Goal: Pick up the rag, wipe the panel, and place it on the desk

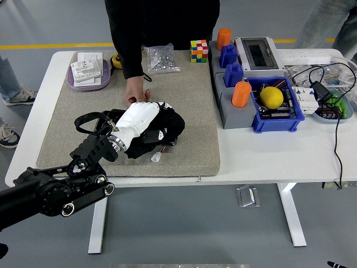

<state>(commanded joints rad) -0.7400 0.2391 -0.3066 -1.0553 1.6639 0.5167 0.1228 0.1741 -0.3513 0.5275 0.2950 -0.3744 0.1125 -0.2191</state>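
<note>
At the far left of the white table (33,151), a lavender tray (89,75) of small white boxes sat by the top corner of the grey felt mat (184,100). The left arm (53,192) came in from the lower left corner and reached up over the mat. Its left hand (139,124), white-shelled, lay palm down on the black rag (170,125), which was bunched over the panel (167,142) near the middle of the mat. The fingers (159,110) were curled down into the cloth and pressed on it; the rag spread out from under them toward the right and the near side, covering nearly all of the panel. A small white connector (155,158) on a wire stuck out just below the rag.

A person's hand (135,89) rested on the mat just beyond the robot's knuckles, touching or almost touching them.

Further right stood a bag of screws (160,58), a colour cube (199,51), a grey block (226,106) with orange and blue pieces, a blue bin (279,114) holding a yellow ball (271,97), and tangled cables (329,92).
</note>
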